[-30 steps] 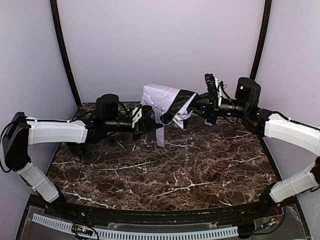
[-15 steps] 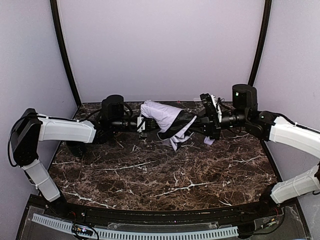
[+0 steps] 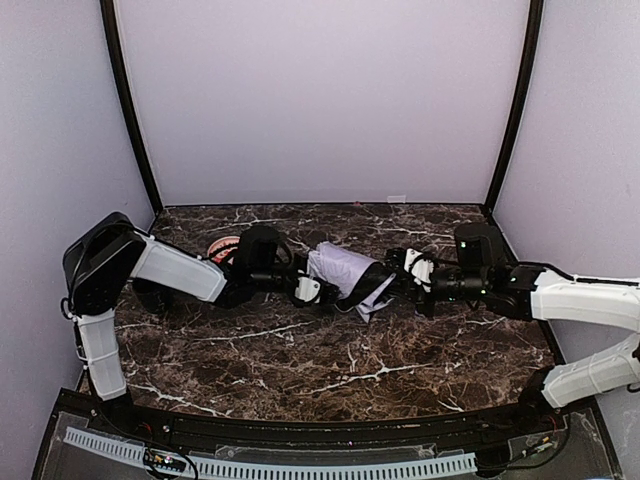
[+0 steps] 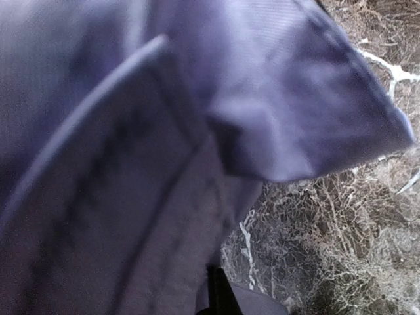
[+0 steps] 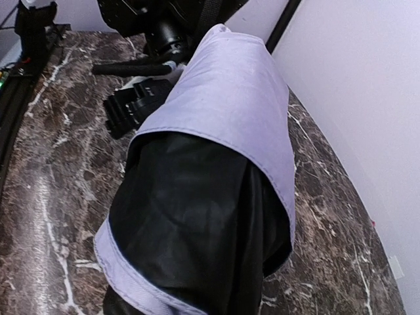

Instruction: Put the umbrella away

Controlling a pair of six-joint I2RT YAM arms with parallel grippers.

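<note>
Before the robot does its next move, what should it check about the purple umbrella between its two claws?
1. Left gripper shut on the pale lavender compact umbrella: ok.
2. Right gripper shut on its other end: ok.
3. Fabric rolled tight: not ok, a loose flap shows the black underside.
4. Strap fastened: cannot tell, no strap visible.
5. Small red-patterned bowl out of the way: ok, apart from the umbrella, behind the left arm.
</note>
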